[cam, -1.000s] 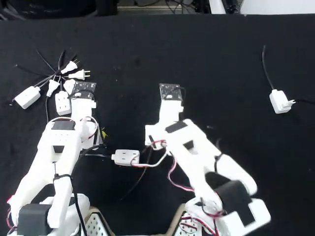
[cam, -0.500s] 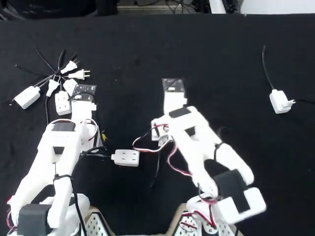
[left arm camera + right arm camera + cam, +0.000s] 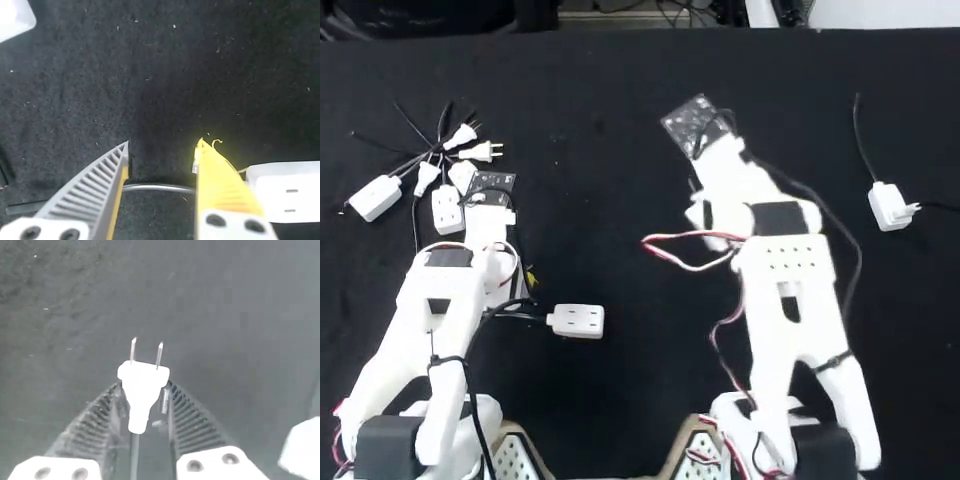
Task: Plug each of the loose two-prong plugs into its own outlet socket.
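Right gripper [image 3: 144, 390], plug [image 3: 143, 382] farther across cloth [image 3: 600, 90]

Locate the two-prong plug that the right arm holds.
In the right wrist view the two-prong plug sits clamped between the right arm's jaws, prongs pointing away; in the high view those jaws hang over the table's far middle.

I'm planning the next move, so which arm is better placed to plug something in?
Right. The right end effector grips a two-prong plug, prongs pointing outward; the left end effector is open above a cable.
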Available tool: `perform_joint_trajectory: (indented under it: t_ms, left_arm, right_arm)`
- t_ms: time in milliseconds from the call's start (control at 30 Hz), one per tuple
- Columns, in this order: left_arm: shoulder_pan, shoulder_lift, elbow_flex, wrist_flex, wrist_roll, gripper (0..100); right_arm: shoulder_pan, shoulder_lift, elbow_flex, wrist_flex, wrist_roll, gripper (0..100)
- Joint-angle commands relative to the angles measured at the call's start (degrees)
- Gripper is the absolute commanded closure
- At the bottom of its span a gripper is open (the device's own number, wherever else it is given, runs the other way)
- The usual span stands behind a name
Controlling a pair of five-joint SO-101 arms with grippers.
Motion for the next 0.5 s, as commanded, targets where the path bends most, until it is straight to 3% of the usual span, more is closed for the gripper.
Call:
perform_joint_trajectory:
  t_ms: [0,267,467]
  left_arm:
    - [-0.22,-1.49,-0.4,-0.26,0.53,79]
    - [-0.22,-1.49,-0.4,-0.26,0.53,79]
    - [-0.22,-1.49,-0.4,-0.53,0.53,79]
  right_arm:
    - [0.88,-3.91,-6.37,0.7,14.51,98.7]
    - [-3.96,-4.09,11.65,0.97,25.93,98.8]
    - [-11.78,-3.65,23.69,1.14,19.08,96.9]
